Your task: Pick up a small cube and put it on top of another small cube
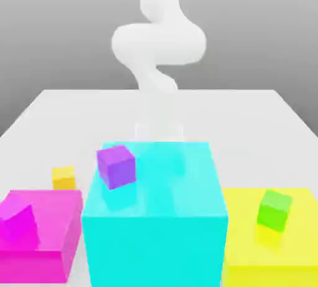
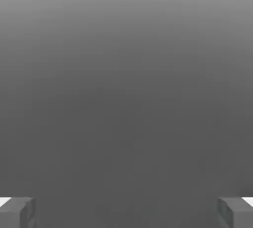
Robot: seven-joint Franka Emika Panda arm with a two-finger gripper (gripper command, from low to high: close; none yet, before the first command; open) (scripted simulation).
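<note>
One small yellow-orange cube point(image 1: 64, 178), plain, matte, on the pale tabletop point(image 1: 168, 109) behind the magenta block point(image 1: 46, 217), toward the ext. view's left; prob. light, stiff, not fragile, grip fair w/ little slip; best hold: two opp. side faces, approx. mid-height, jaws square to them, top left free; nearby magenta block may crowd a finger, so approach from above; 1 small green cube point(image 1: 274, 210), approx. same size, atop the yellow block point(image 1: 270, 251), ext. view's right, intended base, likely easy to nudge off square; 1 gripper point(image 2: 126, 213), fingers spread wide, nothing between; pick-up still to do
</note>
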